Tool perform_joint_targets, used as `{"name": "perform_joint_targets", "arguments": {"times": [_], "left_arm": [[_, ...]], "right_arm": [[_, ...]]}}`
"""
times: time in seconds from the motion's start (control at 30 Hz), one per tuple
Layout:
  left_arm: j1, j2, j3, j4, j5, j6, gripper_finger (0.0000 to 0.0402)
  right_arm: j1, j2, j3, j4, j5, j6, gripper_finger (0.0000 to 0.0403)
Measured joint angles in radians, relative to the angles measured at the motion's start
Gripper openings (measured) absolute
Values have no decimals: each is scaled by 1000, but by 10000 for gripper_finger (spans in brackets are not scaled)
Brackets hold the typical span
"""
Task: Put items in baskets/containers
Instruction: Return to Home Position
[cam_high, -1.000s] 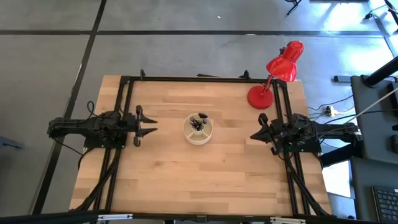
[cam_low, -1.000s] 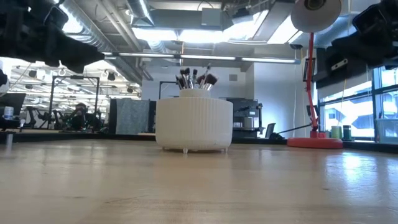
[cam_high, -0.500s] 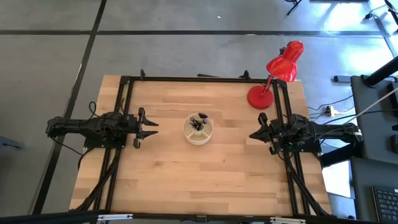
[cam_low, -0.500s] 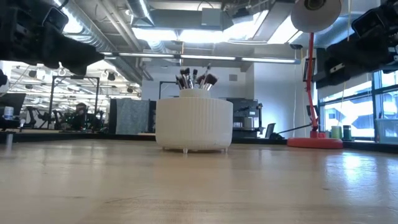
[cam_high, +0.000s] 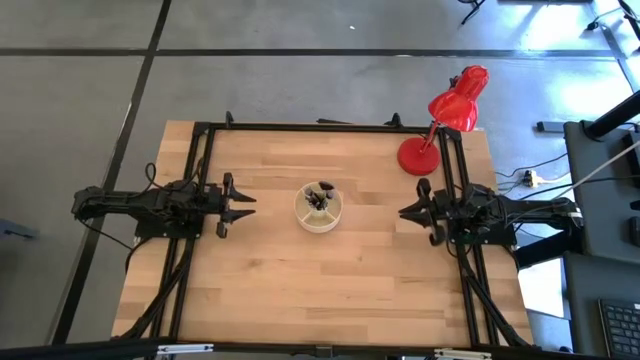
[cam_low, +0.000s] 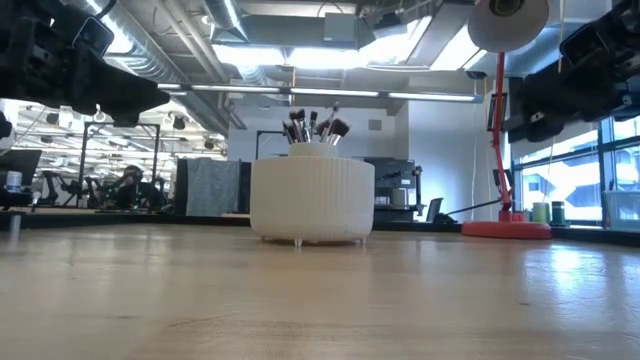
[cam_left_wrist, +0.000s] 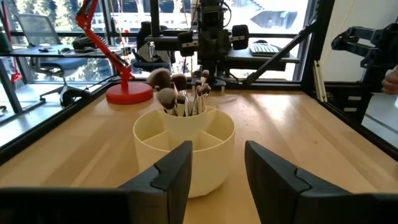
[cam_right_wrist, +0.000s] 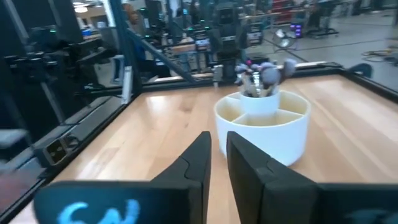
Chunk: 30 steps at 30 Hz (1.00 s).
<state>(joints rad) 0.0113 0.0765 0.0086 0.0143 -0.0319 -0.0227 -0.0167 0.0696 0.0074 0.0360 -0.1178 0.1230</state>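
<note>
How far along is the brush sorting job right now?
Looks essentially done: the brushes stand in the centre cup of the organizer, and no loose brush shows on the table. Nothing is in hand; the left gripper and right gripper sit empty at opposite sides. Nothing visible remains.

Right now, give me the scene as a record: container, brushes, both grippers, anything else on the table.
container: round cream ribbed organizer with inner dividers and a centre cup, mid-table
brushes: dark-handled makeup brushes standing bristles-up in the centre cup; outer compartments look empty
loose brushes: none visible on the light wooden table
left gripper: open, empty, left of the organizer, apart from it, pointing at it
right gripper: fingers a narrow gap apart, empty, right of the organizer, apart from it
other: red desk lamp, base on the table near the right arm
</note>
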Motion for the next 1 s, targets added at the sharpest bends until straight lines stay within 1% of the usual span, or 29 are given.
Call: {"name": "perform_joint_targets", "arguments": {"times": [0.17, 1.0], "left_arm": [[0, 0, 0, 0, -1, 0, 143], [0, 0, 0, 1, -1, -1, 143]], "right_arm": [[0, 0, 0, -13, 73, -1, 53], [0, 0, 0, -13, 73, 0, 53]]}}
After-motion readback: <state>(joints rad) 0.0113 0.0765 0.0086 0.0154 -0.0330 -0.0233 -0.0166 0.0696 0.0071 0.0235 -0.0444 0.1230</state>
